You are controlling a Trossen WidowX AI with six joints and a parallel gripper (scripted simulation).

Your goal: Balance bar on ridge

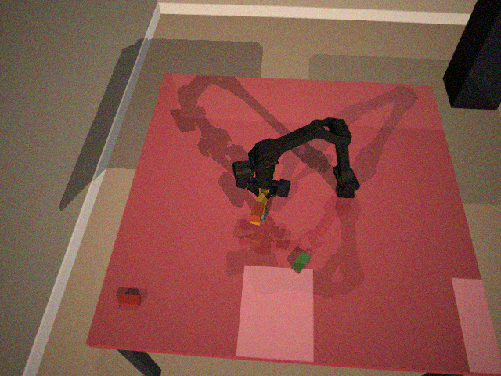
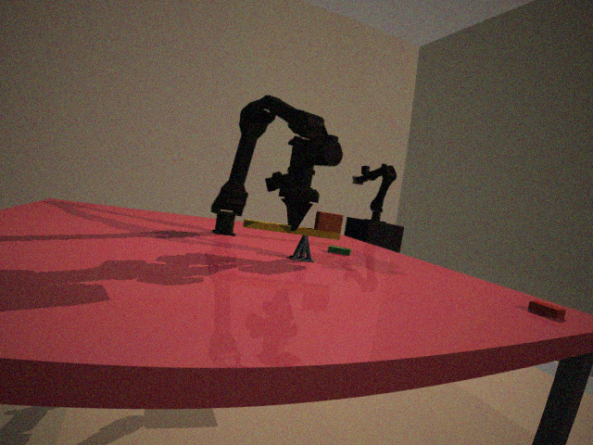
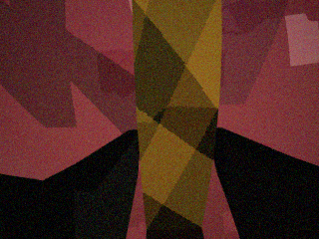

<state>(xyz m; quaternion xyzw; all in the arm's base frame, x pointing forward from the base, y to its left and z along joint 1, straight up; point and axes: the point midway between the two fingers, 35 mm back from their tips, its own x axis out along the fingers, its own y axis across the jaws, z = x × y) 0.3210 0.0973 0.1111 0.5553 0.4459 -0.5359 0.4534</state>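
The yellow bar (image 1: 261, 197) (image 2: 268, 224) (image 3: 174, 179) lies across the top of the dark grey ridge (image 2: 301, 251), with an orange block (image 1: 257, 207) (image 2: 328, 222) on one end. Both bar ends are clear of the table; it looks near level, though the tilted view makes this hard to judge. The ridge's contact with the bar is partly hidden in the wrist view. My gripper (image 1: 264, 193) (image 2: 295, 226) (image 3: 175, 138) points down around the bar's middle. Its fingers stand very close along both sides, slightly open, with no clear gap at the tips.
A green block (image 1: 300, 262) (image 2: 339, 250) lies near the ridge. A red block (image 1: 129, 298) (image 2: 547, 310) lies near a table corner. Pale rectangles (image 1: 275, 316) (image 1: 475, 323) show at the table's edge. Another arm (image 2: 383, 191) stands beyond the table on a dark box (image 2: 373, 233).
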